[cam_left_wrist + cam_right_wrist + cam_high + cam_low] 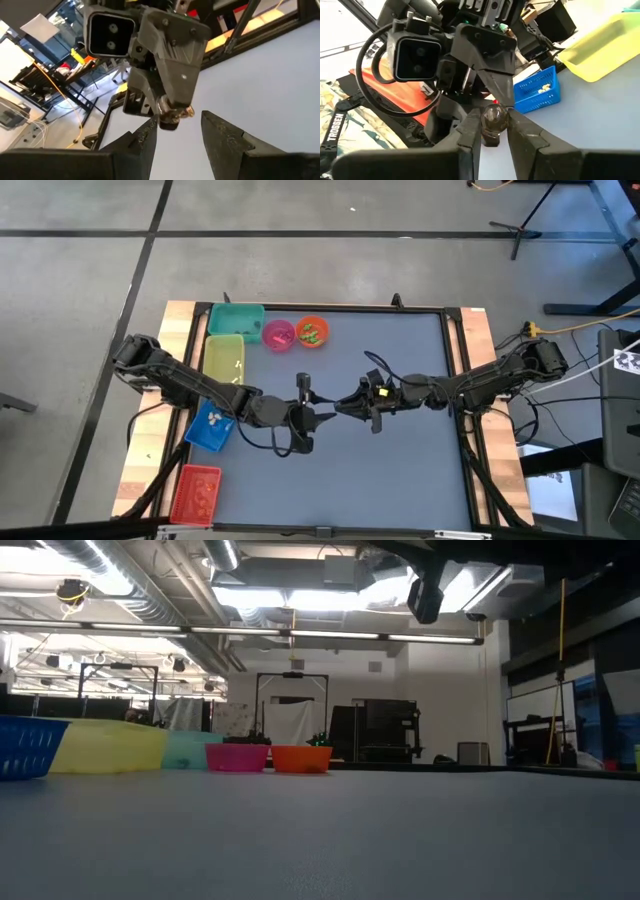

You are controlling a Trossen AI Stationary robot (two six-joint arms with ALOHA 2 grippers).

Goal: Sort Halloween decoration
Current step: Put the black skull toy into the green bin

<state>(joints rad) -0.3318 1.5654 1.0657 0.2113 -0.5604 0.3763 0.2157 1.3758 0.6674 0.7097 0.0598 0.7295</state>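
Note:
Both arms meet over the middle of the grey table [400, 470], well above it. My right gripper [492, 116] reaches in from the right and is shut on one small dark, glassy trinket [492, 125] of the Halloween decoration. My left gripper [180, 121] faces it from the left, open, its fingertips on either side of that trinket [176, 115]. Whether the left fingers touch it, I cannot tell. In the high view the left gripper [322, 416] and right gripper [350, 406] are nearly tip to tip. More trinkets lie in the bins at the left. My right gripper pinches the dark trinket by its two sides [485, 126] between the two fingertips [470, 131]. The fingers point about level, coming from the table's right side. The trinket is lifted clear of the table.
Along the left edge stand a teal bin [237, 318], a yellow bin [224, 357], a blue bin [210, 427] and a red bin [197, 492]. A pink bowl [278, 334] and an orange bowl [312, 332] sit at the far left.

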